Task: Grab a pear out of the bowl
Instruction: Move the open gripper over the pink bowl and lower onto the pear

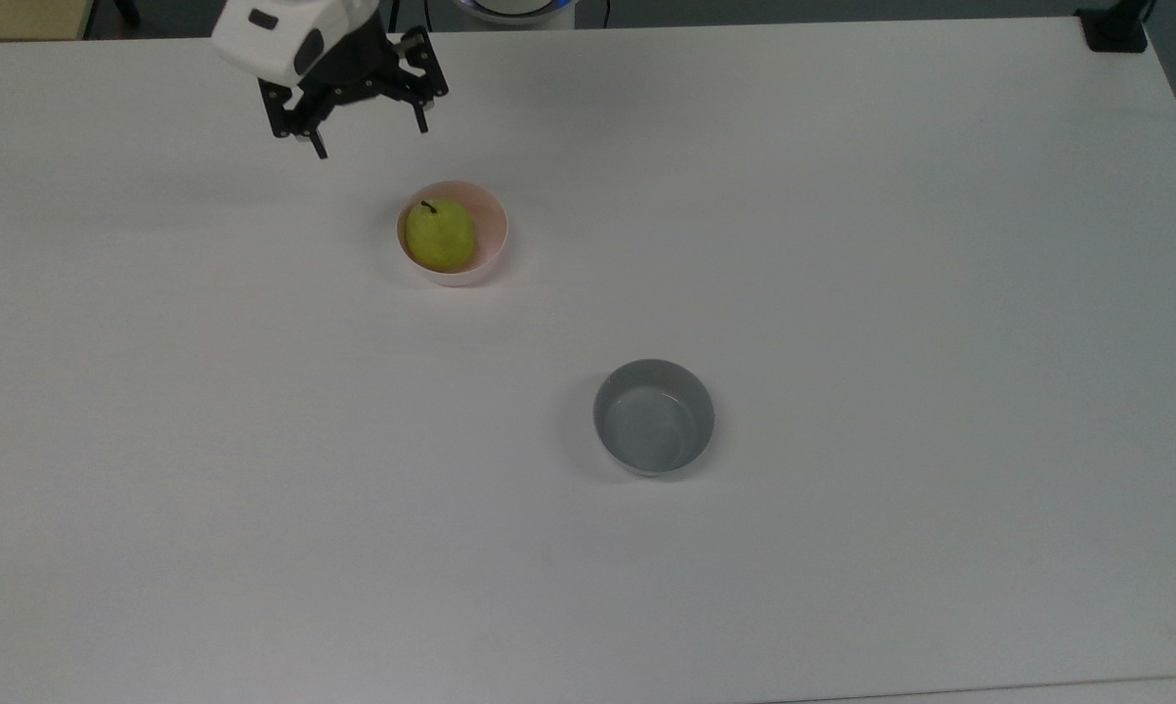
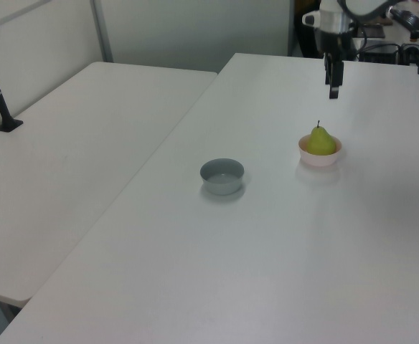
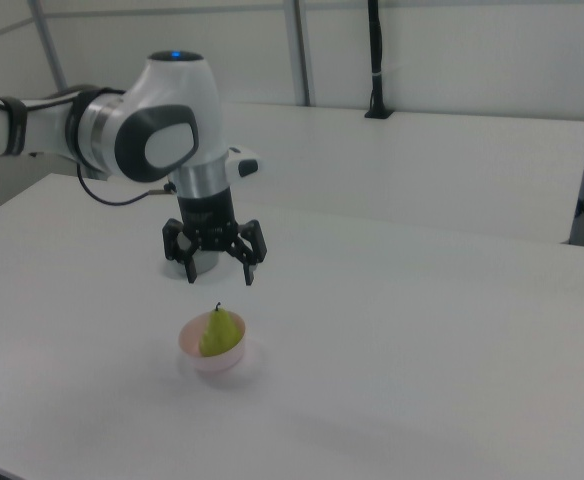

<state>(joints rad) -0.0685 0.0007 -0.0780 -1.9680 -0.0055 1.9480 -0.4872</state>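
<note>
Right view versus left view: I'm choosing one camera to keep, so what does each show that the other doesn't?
Right view: the white arm, with the fingers spread open.

Left view: the whole of the small round grey bowl, partly hidden in the right view, and the gripper edge-on.

Both: the yellow-green pear sitting stem-up in the pale pink bowl on the white table, with the gripper raised above it and not touching it.

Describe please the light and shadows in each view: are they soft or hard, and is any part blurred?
Top view: even light, faint soft shadows beside the pink bowl and the grey bowl. Left view: pale, washed-out table, a weak shadow under the grey bowl. Right view: the tool hangs open above the pear, edges slightly soft.
</note>
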